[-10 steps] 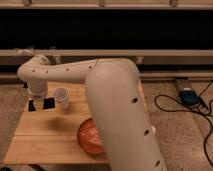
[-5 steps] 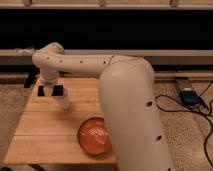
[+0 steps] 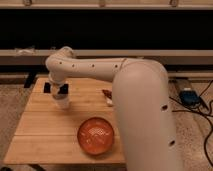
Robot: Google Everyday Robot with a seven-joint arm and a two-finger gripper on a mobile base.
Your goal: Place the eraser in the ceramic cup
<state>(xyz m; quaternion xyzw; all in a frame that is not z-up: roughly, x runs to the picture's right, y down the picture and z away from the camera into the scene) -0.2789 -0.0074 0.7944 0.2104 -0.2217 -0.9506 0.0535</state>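
Observation:
My gripper (image 3: 56, 90) hangs at the end of the white arm over the table's back left part, shut. Its dark tips sit right above the ceramic cup (image 3: 62, 101), a small white cup standing upright on the wood, and they partly cover the cup's mouth. No eraser lies on the bare table. Dark shapes show at the gripper's tip, and I cannot tell the eraser apart from the fingers there.
An orange bowl (image 3: 95, 135) stands near the front edge of the wooden table (image 3: 40, 130). A small red and white item (image 3: 107, 95) lies at the middle, close beside the arm. The arm's large white body covers the table's right side. Cables and a blue box (image 3: 189, 96) lie on the floor to the right.
The gripper has swung from left of the cup to right above it. The view has not shifted, so the table and the bowl sit as before in the frame.

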